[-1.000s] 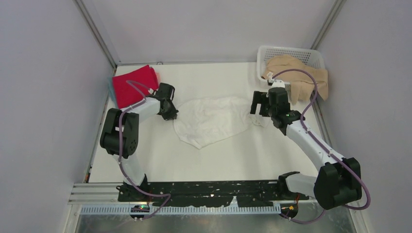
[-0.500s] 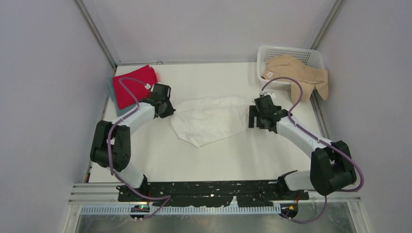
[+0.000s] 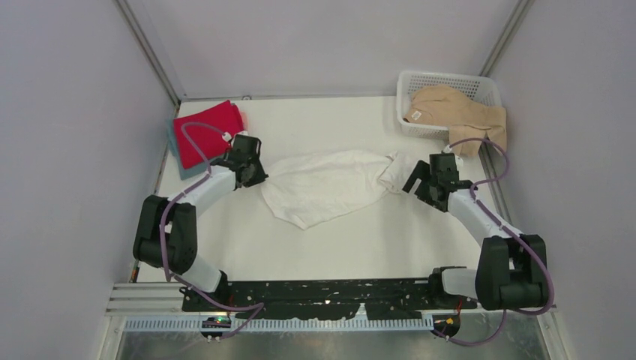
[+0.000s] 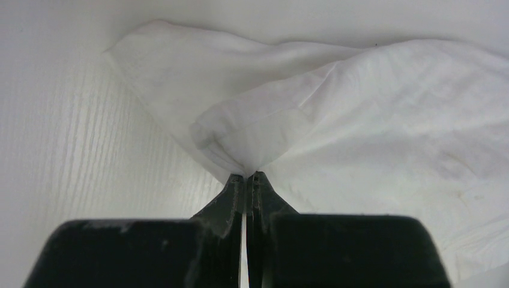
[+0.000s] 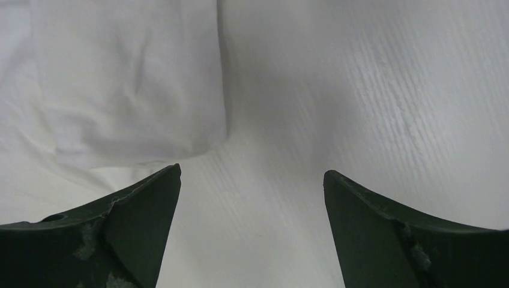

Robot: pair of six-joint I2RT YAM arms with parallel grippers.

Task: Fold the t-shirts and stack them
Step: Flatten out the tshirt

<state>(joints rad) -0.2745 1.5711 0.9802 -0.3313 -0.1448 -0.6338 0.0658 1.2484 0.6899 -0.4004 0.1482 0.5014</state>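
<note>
The left gripper (image 4: pixel 246 176) has its fingers pressed together on a pinched fold of the white cloth t-shirt (image 3: pixel 326 187), which lies spread at the centre of the top view. The right gripper (image 5: pixel 252 180) has its fingers wide apart over the white table (image 5: pixel 372 90), holding nothing, beside the shirt's edge. At upper left, a teal-blue folded shirt (image 3: pixel 175 157) is mostly hidden under a red folded shirt (image 3: pixel 202 131).

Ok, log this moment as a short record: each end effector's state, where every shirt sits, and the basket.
left end effector: shut on the white shirt, pinching its left edge
right end effector: open, empty, at that shirt's right edge
white shirt: lying unfolded between the two arms
tan shirt: unfolded, draped over the basket
red shirt: folded, far left corner, on top of a teal one
</note>
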